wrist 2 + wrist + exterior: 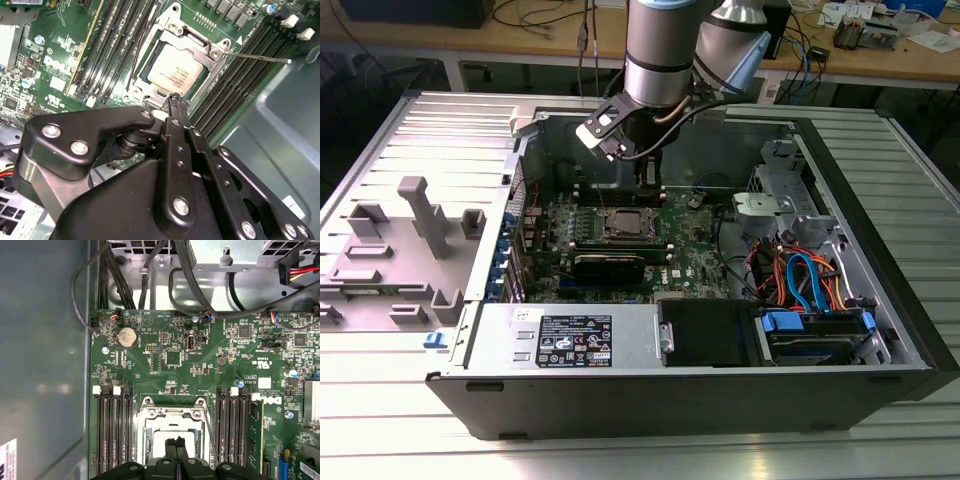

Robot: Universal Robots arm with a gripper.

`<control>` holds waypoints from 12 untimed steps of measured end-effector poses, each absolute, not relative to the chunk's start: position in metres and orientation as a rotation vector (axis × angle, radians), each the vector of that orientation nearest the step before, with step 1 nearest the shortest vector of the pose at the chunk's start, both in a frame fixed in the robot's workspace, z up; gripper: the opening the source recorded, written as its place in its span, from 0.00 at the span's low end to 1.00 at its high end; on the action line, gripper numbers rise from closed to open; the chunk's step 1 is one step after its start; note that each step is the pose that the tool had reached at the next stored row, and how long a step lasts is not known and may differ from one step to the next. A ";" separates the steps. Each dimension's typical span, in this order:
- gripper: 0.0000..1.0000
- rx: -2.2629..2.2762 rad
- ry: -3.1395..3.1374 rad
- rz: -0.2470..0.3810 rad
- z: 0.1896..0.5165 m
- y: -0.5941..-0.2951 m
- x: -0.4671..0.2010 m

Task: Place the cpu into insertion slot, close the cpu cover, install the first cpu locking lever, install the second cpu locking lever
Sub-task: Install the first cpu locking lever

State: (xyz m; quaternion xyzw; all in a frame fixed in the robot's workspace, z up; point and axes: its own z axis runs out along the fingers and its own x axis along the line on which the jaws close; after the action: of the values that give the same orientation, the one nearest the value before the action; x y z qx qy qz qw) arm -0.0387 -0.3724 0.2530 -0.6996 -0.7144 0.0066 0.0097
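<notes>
1. One arm, exterior view. It drops straight down into the open computer case (620, 395), with the gripper (647, 185) just above the far edge of the insertion slot (628, 225) on the green motherboard (695, 240). A vertical approach makes sense, since the case walls block any side entry. Socket detail is too small to judge from here.
2. Second wrist view, which supplies that detail.
   - The cpu (175, 74) sits in the slot, its dull silver top showing through the window of the cpu cover (206, 75).
   - The cover lies flat over it, so I judge it closed.
   - The fingers (172, 135) are pressed together with nothing between them.
   - Their tip is at the cover's near edge. Whether it touches or hovers just above, I cannot tell.
   - A thin wire locking lever (257, 57) sticks out across the memory slots (235, 80), so it is likely unlatched.
   - A darker wire (131, 70) along the opposite side looks like the other lever. Its state is unclear.
3. First wrist view, looking along the tool.
   - This view adds alignment: the clenched tips (171, 446) sit centred on the socket, between the two memory banks.
   - It also shows the wire lever just beside the socket frame.
   - Further out are the coin cell (127, 336) and the cables (185, 270) past the board's far edge, well apart from the tool.
</notes>
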 end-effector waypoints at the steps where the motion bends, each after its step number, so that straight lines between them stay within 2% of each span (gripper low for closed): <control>1: 0.11 -2.184 -2.230 0.019 0.253 -0.372 -0.039; 12: 0.11 -2.051 -2.354 0.021 0.253 -0.372 -0.039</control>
State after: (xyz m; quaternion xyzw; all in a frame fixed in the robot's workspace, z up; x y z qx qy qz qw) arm -0.0386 -0.3724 0.2533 -0.6568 -0.7540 0.0067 0.0098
